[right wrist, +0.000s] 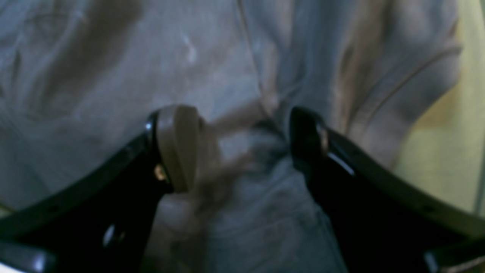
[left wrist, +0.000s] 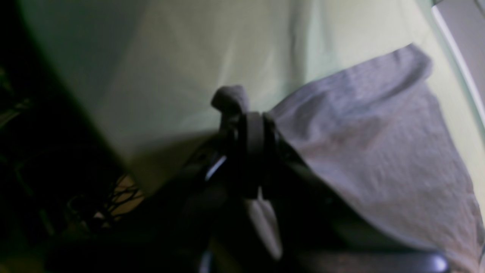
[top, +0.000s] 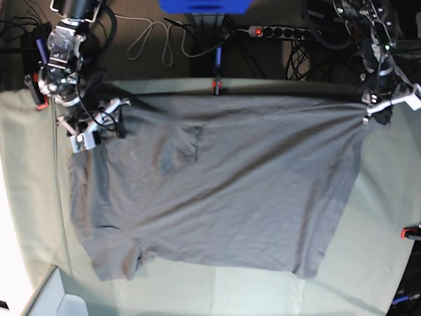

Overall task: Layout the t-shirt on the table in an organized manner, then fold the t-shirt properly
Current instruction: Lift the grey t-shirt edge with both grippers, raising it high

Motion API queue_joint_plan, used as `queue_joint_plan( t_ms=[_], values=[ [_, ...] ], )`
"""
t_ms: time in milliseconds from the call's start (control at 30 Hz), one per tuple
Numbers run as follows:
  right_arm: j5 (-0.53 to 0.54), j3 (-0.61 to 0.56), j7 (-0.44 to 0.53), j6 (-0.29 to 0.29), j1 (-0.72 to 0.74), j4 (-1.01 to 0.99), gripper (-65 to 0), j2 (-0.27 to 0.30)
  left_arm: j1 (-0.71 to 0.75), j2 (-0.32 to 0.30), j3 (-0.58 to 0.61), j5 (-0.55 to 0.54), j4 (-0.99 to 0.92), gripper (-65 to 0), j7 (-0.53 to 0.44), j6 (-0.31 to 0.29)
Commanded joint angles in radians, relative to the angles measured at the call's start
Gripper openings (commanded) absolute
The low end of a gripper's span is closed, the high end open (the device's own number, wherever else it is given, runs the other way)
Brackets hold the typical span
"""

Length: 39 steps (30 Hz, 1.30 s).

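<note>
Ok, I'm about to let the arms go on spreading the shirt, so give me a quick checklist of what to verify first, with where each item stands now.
1. Left hand gripping the t-shirt: ok, its jaws are shut on a bunched corner.
2. Right hand gripping: not ok, its jaws stand apart over the fabric.
3. Far edge pulled straight: ok, it runs taut along the far side of the table.
4. Body flat: not ok, creases show near the collar area.
5. Near-side sleeve laid out: not ok, it looks folded at the near corner.
6. Shirt fully on the table: ok in the base view.
</note>
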Motion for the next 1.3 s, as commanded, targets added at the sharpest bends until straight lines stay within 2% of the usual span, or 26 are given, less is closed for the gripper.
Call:
queue_joint_plan(
  t_ms=[0, 167, 233, 300, 400, 600, 900, 1067, 1267],
  values=[
    [0.014, 0.002, 0.02, 0.006, 0.022, 0.007, -26.6, 0.003, 0.004, -0.007, -0.002, -0.002, 0.016, -65.0, -0.021, -0.005],
    [0.014, 0.001, 0.02, 0.006, 0.028, -0.021, -27.3, 0.023, -0.007, -0.009, -0.001, -0.002, 0.016, -65.0, -0.021, -0.004],
    [0.014, -0.001, 0.02, 0.006, 0.027, -0.015, -32.1, 0.025, -0.018, -0.009, -0.004, -0.002, 0.016, -65.0, -0.021, -0.002],
    [0.014, -0.001, 0.02, 0.006, 0.025, -0.01, -43.1, 0.025, -0.018, -0.009, -0.004, -0.002, 0.021, -65.0, -0.021, -0.002],
    [0.014, 0.004, 0.017, 0.006, 0.008, 0.015, -65.0, 0.025, -0.018, -0.009, -0.004, -0.002, 0.027, -65.0, -0.021, -0.002],
    [0.022, 0.001, 0.02, 0.006, -0.108, 0.217, -65.0, 0.017, -0.018, -0.026, -0.004, -0.002, 0.03, -65.0, -0.021, -0.002],
    [0.229, 0.006, 0.02, 0.006, -0.357, 0.504, -65.0, 0.022, 0.004, -0.047, -0.027, -0.002, 0.139, -65.0, -0.023, -0.001],
    [0.266, 0.032, 0.014, 0.006, -0.418, 0.529, -65.0, 0.017, 0.01, -0.044, -0.047, -0.002, 0.208, -65.0, -0.021, -0.001],
    [0.275, 0.075, 0.018, 0.006, -0.441, 0.512, -65.0, 0.002, 0.016, -0.041, -0.047, -0.002, 0.204, -65.0, -0.02, -0.004]
  ],
)
